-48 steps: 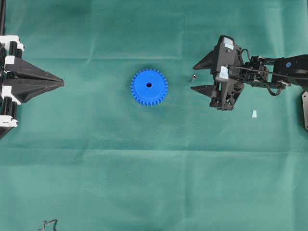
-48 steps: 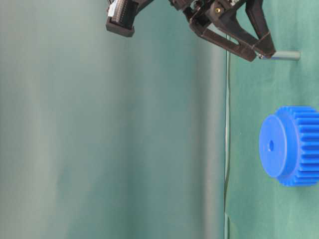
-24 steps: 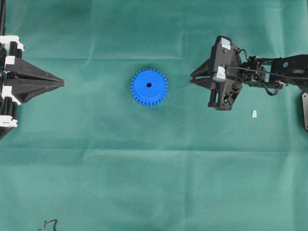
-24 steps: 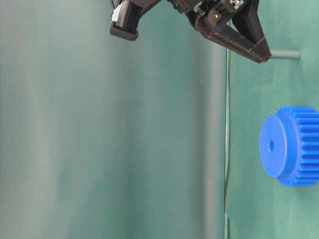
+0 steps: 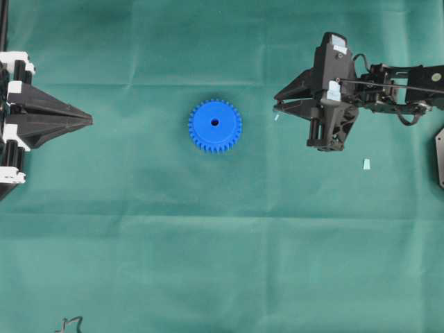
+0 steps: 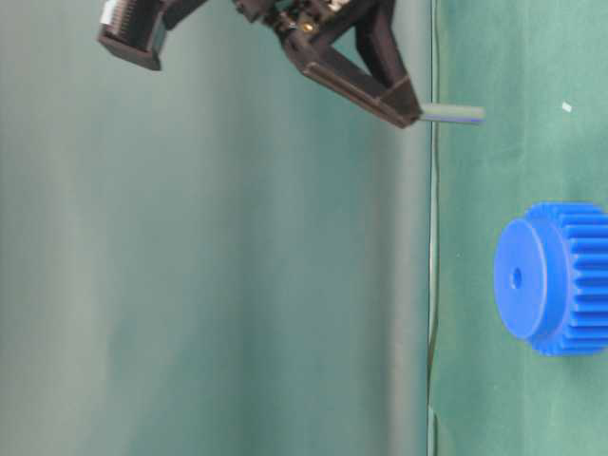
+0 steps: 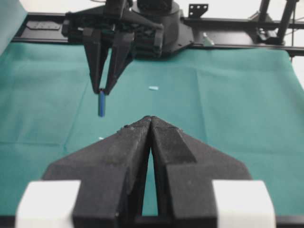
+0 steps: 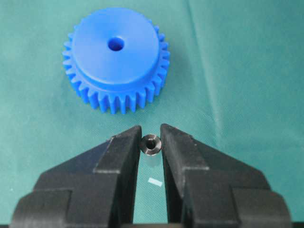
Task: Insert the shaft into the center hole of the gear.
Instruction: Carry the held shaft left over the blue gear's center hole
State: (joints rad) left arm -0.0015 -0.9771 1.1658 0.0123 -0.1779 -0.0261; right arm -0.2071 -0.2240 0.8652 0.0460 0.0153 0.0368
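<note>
The blue gear (image 5: 215, 125) lies flat on the green cloth, its center hole (image 5: 214, 122) facing up and empty. My right gripper (image 5: 276, 104) hovers to the gear's right, shut on the shaft. The table-level view shows the shaft (image 6: 454, 114) sticking out of the fingertips, lifted off the cloth. In the right wrist view its dark hollow end (image 8: 151, 144) sits pinched between the fingers (image 8: 128, 147), with the gear (image 8: 116, 59) just ahead. My left gripper (image 5: 89, 120) rests shut and empty at the far left, its tips (image 7: 150, 119) pressed together.
A small pale blue wedge (image 5: 365, 164) lies on the cloth beside the right gripper. A tiny white speck (image 5: 276, 116) sits on the cloth under the right fingertips. Green cloth (image 5: 222, 243) covers the whole table.
My right gripper has closed on the shaft and raised it off the cloth, shifting slightly toward the top of the overhead view. The left arm and the gear have not moved.
</note>
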